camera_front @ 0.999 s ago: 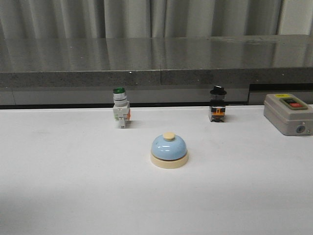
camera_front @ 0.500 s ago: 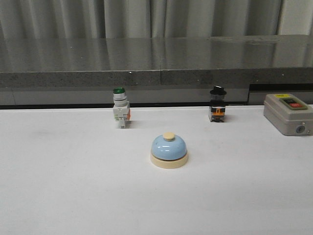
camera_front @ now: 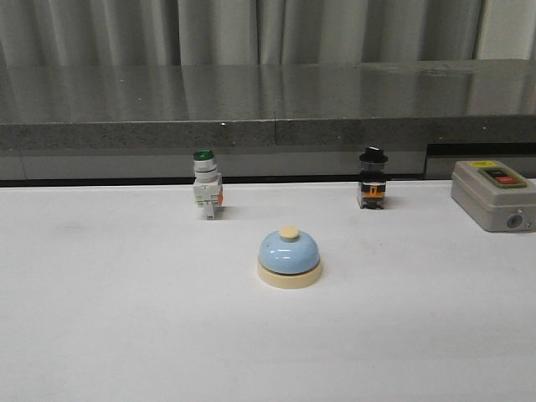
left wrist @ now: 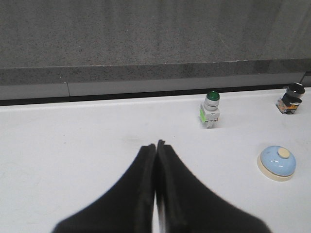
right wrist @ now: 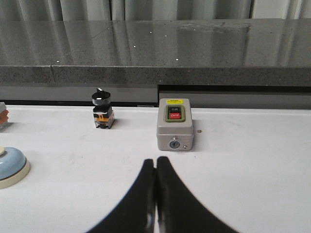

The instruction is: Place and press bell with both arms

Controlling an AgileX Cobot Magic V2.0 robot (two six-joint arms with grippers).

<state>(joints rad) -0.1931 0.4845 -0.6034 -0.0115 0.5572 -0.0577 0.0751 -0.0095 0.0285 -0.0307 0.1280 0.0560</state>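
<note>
Both pairs of jaws are seen pressed together, empty, on the left gripper and the right gripper; the bell, a smooth light-blue dome on a cream round base, is set mid-table between them; neither arm can be judged nearer.

White table with bell, green-capped switch, black-knobbed switch, grey box.
</note>
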